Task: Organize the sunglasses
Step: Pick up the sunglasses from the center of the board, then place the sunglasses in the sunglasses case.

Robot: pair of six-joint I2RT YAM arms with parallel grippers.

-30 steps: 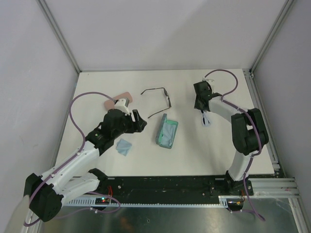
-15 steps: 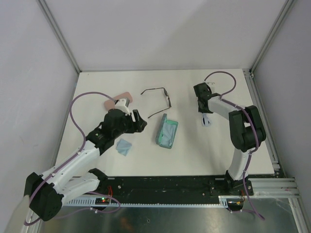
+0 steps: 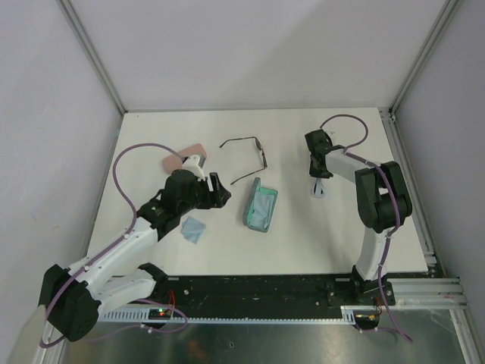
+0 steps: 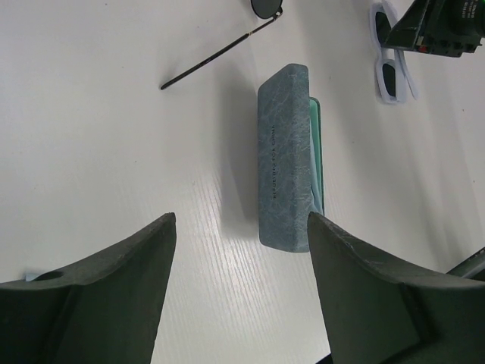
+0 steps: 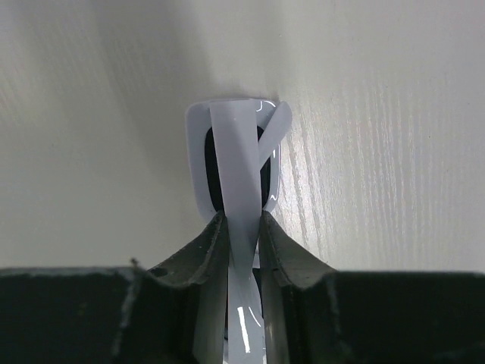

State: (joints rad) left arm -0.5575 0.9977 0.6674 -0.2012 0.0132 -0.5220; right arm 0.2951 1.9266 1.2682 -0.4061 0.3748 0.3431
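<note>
The chunky white sunglasses [image 3: 321, 189] [image 5: 233, 152] lie folded on the table at the right. My right gripper [image 3: 318, 176] [image 5: 242, 220] is shut on them, and both fingers press one white arm between them. The thin black wire sunglasses [image 3: 263, 155] [image 4: 216, 57] lie with arms spread at the back middle, and nothing touches them. My left gripper [image 3: 216, 189] [image 4: 241, 220] stands open and empty just left of the blue-grey case [image 3: 260, 208] [image 4: 284, 152]. The white pair [image 4: 390, 72] also shows in the left wrist view, at the far right.
The blue-grey case lies open, showing a teal lining with a light-blue cloth inside. A pink case [image 3: 182, 155] sits behind the left arm. Another light-blue cloth [image 3: 193, 228] lies on the near side of the left gripper. Frame posts and walls bound the table.
The right fingers have closed onto the arm of the white sunglasses, and the right wrist has shifted slightly. The left arm has barely moved.
</note>
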